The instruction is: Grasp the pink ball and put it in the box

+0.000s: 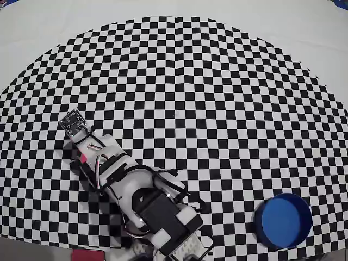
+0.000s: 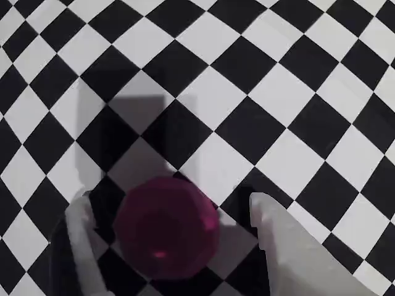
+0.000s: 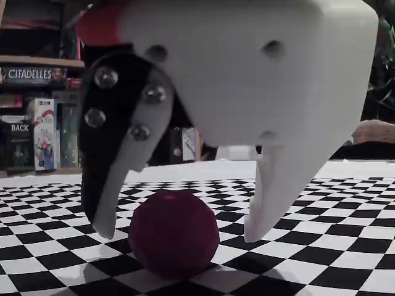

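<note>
Pincer [image 3: 179, 237] is open astride the pink ball [image 3: 173, 234]; lower slightly, close centred, then carry toward the box [image 1: 283, 221] at four o'clock in the overhead view.

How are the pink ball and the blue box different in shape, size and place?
Shape: the pink ball is a full sphere, while the blue box is a round, shallow container with a low rim.
Size: the ball is much smaller than the box.
Place: the ball lies between the fingers of the open hand; the box stands alone, far from the arm.
Both rest on the checkered table.
</note>
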Tool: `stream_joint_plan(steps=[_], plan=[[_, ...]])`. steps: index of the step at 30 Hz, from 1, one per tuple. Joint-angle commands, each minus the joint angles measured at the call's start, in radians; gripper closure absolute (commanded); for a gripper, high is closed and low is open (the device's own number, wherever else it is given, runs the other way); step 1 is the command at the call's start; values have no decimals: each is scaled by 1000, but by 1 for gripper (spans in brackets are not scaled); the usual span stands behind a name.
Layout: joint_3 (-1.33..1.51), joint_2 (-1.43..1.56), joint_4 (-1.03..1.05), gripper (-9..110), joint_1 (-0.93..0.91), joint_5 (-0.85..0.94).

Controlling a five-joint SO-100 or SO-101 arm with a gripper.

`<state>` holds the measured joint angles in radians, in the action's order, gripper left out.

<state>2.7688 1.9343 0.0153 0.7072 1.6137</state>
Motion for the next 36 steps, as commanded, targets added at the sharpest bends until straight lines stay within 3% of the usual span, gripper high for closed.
stream_joint_plan(steps=[1,31,36], plan=[[-34,-5,-17,75,6,9],[-35,-6,-17,101,6,9],[-35,3,-17,101,5,6]])
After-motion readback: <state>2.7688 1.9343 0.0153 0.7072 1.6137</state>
